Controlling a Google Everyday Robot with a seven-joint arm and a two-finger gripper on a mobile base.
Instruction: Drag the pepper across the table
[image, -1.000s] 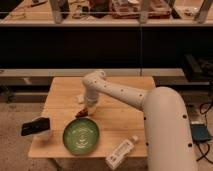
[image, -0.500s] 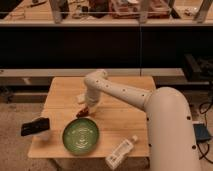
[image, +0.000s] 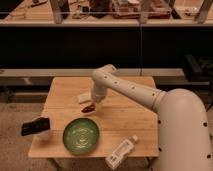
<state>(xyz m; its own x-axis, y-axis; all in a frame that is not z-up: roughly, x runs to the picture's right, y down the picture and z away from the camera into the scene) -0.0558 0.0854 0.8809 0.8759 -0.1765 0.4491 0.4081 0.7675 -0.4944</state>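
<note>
A small dark red pepper (image: 88, 108) is held just over the wooden table (image: 130, 117), just behind the green plate. My gripper (image: 94, 102) hangs at the end of the white arm, right above and slightly right of the pepper, at or very near it. It holds the pepper.
A green plate (image: 81, 135) sits at the front centre. A black object on a white cup (image: 36, 127) stands at the front left. A clear plastic bottle (image: 121, 150) lies at the front right edge. A white item (image: 83, 97) lies to the left of the gripper.
The arm's end and the pepper have shifted slightly to the right and away from the plate's rim.
</note>
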